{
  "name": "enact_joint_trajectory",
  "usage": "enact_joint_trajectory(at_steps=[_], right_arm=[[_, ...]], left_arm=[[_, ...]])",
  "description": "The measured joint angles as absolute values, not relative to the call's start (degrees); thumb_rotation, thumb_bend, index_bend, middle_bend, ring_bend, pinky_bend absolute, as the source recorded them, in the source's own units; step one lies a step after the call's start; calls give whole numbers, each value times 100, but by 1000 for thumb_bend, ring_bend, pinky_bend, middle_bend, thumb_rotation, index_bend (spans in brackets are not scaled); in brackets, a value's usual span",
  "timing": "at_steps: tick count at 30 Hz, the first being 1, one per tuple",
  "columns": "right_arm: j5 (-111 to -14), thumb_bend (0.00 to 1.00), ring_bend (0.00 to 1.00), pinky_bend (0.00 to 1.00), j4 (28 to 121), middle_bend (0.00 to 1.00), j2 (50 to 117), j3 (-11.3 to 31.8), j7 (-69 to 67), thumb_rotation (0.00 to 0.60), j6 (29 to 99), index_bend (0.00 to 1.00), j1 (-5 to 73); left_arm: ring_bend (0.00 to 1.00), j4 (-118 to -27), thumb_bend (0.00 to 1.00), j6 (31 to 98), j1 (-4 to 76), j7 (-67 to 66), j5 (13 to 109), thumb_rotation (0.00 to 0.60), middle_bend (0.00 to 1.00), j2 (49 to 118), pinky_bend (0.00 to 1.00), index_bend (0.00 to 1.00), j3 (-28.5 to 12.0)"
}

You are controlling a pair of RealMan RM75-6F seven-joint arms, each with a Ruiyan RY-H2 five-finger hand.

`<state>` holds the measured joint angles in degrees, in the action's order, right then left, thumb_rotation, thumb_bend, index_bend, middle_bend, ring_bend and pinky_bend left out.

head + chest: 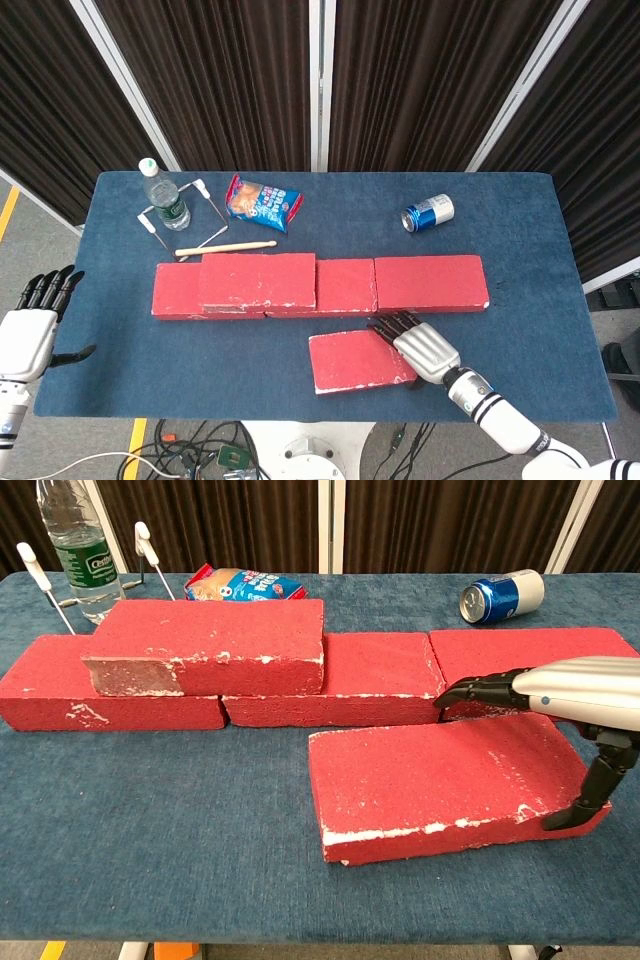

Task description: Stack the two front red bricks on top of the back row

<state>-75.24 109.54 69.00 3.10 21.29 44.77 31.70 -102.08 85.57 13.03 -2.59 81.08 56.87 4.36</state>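
One red brick (pixel 355 362) (pixel 440 785) lies flat in front of the back row. My right hand (pixel 415 343) (pixel 560 695) covers its right end. The fingers hook over its far edge and the thumb (pixel 590 790) presses its near face, so the hand straddles it. The back row has a left brick (pixel 172 300), a middle brick (pixel 347 287) and a right brick (pixel 430 282). Another red brick (pixel 258 280) (pixel 215 640) sits stacked across the left and middle ones. My left hand (pixel 30 330) hangs off the table's left edge with its fingers spread, holding nothing.
Behind the row stand a water bottle (pixel 163 195), a wire stand with white tips (pixel 205 200), a snack bag (pixel 263 203), a wooden stick (pixel 225 247) and a blue can (pixel 428 212) lying on its side. The blue table (pixel 530 340) ends just in front of my right hand.
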Motion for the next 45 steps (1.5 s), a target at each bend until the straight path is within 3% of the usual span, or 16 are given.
enact_joint_trajectory(at_steps=[36,45], right_arm=[[-7168,0,0,0,10567,42,7372,42,1705,600,4528,0,3601],[-7193,1,0,0,10518,159,7434,4,1597,600,4605,0,3617]], left_arm=[[0,-9959,51,8042,1012,62,8100,600,0,5744,0,6,63],[0,-9967,52,8038,967,101,8156,600,0,5740,0,6,5]])
